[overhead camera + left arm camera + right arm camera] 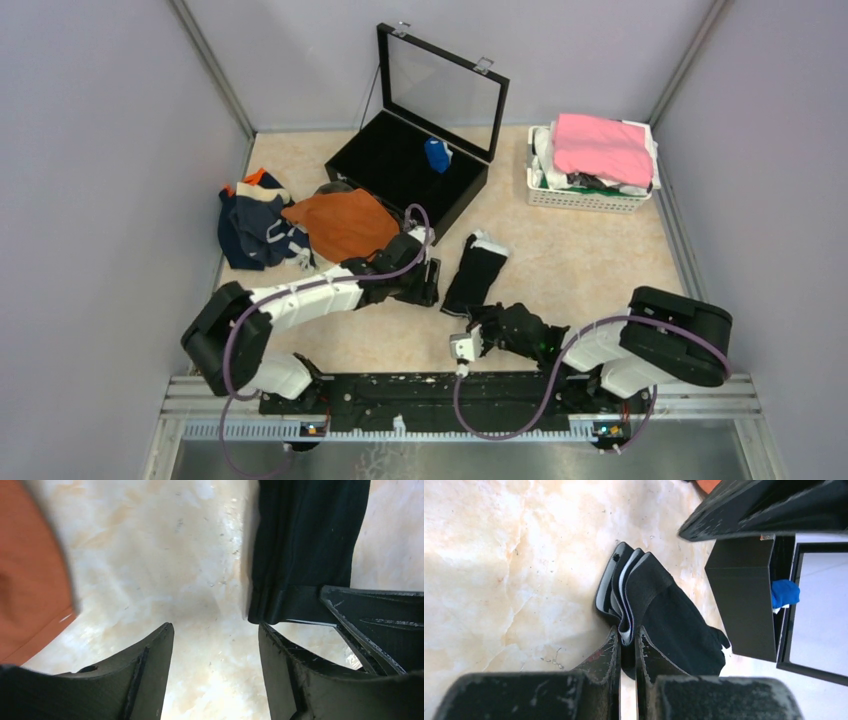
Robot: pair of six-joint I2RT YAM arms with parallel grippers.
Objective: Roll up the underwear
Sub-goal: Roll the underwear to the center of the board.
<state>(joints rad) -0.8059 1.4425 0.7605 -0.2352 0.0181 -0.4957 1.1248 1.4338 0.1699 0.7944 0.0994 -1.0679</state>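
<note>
Pinching black underwear [674, 625] edge, right hand [627, 639]; left hand [215, 632] spread beside

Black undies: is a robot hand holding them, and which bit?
Yes. The right gripper is shut on the black underwear, pinching its layered folded edge. The left gripper is open, holding nothing.

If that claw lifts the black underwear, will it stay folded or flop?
Probably flop: the black underwear is soft cloth, and its folded layers fan apart where the right gripper pinches them. It looks thin and light, so one pinch should likely lift it. Lying flat, it seems unlikely to roll unaided.
</note>
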